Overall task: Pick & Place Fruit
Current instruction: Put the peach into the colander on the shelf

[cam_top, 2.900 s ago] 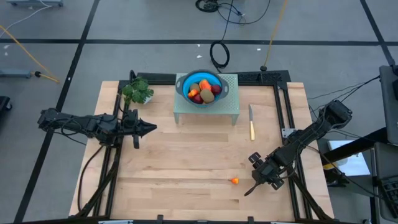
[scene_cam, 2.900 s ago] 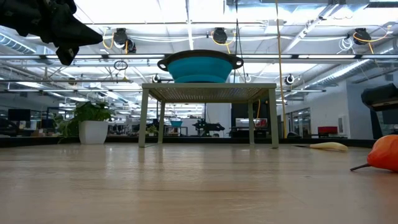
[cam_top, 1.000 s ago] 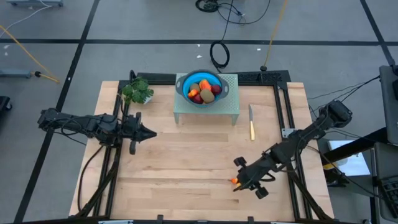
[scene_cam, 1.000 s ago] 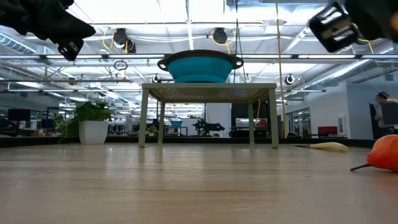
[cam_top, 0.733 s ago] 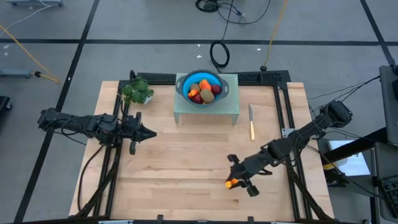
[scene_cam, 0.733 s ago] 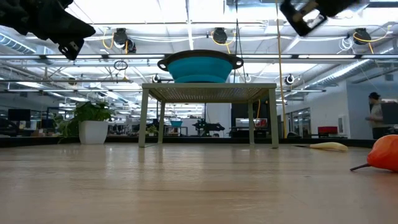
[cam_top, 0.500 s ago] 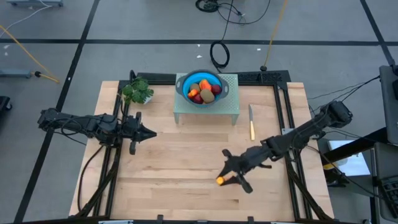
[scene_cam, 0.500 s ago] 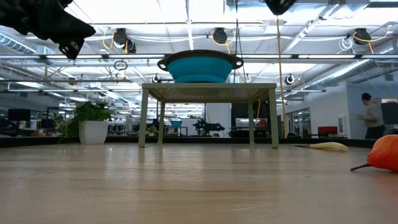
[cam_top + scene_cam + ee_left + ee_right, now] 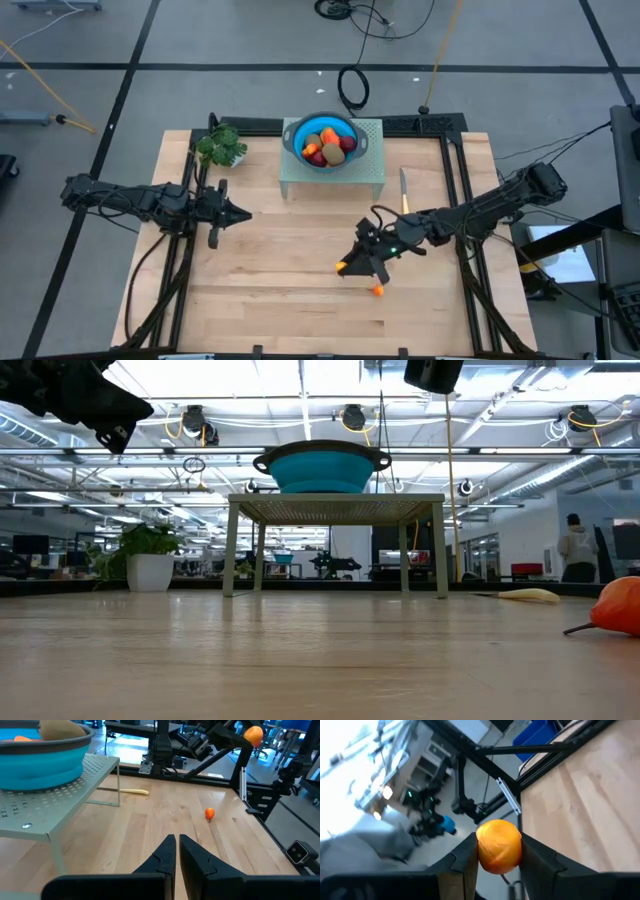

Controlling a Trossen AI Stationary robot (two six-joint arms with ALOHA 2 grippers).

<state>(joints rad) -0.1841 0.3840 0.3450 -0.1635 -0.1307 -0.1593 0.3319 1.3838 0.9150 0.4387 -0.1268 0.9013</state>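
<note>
Your right claw (image 9: pixel 492 857) is pinched on a small orange fruit (image 9: pixel 499 845), lifted above the table (image 9: pixel 280 260); it looks light, smooth and round, so squeeze across its middle

Right end effector (image 9: pixel 345 268) raised mid-table, fingers clamped on load — left end effector (image 9: pixel 243 213) closed, hovering left.

Low view's edge crops an orange fruit (image 9: pixel 622 605) — half hidden.
</note>
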